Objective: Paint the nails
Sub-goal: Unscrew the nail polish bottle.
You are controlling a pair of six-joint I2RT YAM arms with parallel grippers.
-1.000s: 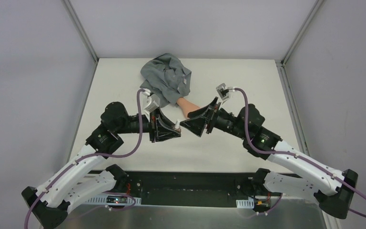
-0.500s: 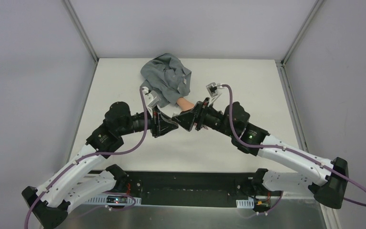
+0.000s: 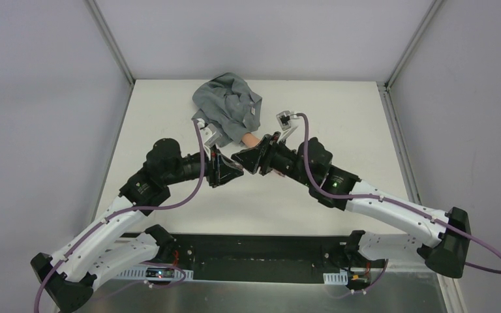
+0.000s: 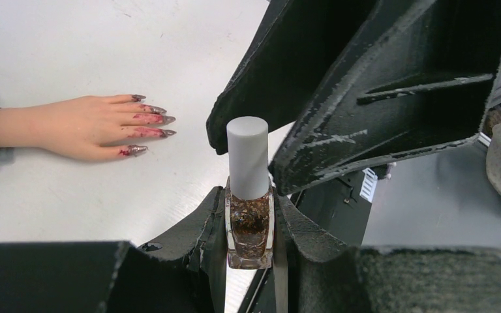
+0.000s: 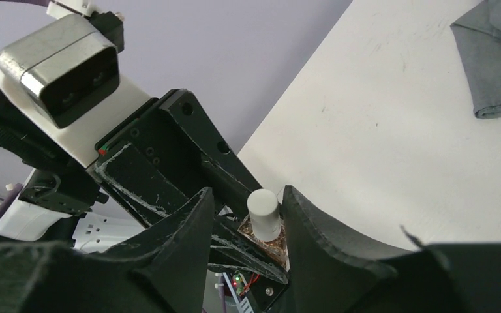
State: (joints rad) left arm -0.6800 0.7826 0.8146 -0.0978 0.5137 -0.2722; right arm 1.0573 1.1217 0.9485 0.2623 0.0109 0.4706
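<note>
My left gripper (image 4: 250, 195) is shut on a small glass polish bottle (image 4: 250, 228) of brown glitter with a white cap (image 4: 248, 156), held upright above the table. My right gripper (image 5: 248, 194) stands open astride that cap (image 5: 263, 212); one finger touches it and the other leaves a gap. The peach fake hand (image 4: 72, 127) lies flat near the middle of the table, and its pointed dark-red nails (image 4: 153, 124) face right. In the top view the two grippers (image 3: 238, 164) meet just in front of the hand (image 3: 252, 139) and cover the nails.
The hand's grey sleeve (image 3: 228, 107) lies bunched at the back of the white table (image 3: 339, 124). Grey walls close the table in on three sides. The arm bases sit along the near edge.
My right gripper has travelled left to the bottle and its jaws have narrowed around the cap. The left gripper, still holding the bottle, has shifted slightly back and down.
</note>
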